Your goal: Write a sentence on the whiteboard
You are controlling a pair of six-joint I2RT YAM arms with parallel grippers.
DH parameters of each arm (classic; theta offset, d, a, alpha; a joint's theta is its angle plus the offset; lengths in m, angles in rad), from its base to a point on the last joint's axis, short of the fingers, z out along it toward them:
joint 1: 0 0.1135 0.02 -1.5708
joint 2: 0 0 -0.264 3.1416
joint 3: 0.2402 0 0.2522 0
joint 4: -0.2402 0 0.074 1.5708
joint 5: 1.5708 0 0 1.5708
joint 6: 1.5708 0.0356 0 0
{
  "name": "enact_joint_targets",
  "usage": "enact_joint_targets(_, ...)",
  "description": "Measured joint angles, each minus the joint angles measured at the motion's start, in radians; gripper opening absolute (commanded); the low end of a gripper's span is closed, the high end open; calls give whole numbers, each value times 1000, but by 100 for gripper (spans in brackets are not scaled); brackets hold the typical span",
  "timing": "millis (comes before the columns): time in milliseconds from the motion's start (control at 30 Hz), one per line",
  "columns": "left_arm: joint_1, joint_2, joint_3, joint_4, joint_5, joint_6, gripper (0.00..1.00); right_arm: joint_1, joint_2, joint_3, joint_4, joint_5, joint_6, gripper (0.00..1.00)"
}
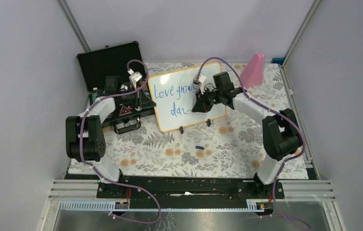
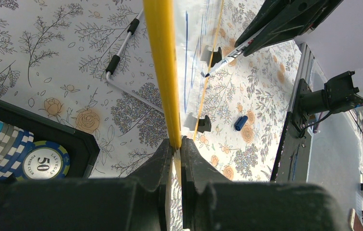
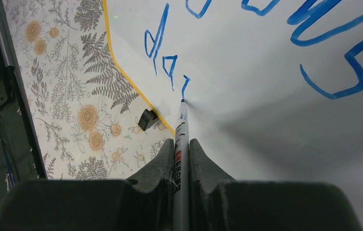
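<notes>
The whiteboard with an orange-yellow rim stands tilted at the table's middle back. The sentence in blue reads "Love grows" with "dai" begun below it. My left gripper is shut on the board's left rim, which shows edge-on in the left wrist view between the jaws of that gripper. My right gripper is shut on a white marker. The marker's tip touches the board at the end of a short blue stroke beside the letters "da". The marker also shows in the left wrist view.
An open black case with poker chips sits behind my left arm. A pink object stands at the back right. The blue marker cap lies on the floral cloth in front of the board. The board's black feet rest on the cloth.
</notes>
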Motion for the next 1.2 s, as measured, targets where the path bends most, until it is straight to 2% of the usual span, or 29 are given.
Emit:
enact_joint_targets(333,0,0,0,0,0,0,0,0,-37,24,-21,-3,-3,0)
enact_joint_targets(1200,0,0,0,0,0,0,0,2,-6,94,-19,0,9,0)
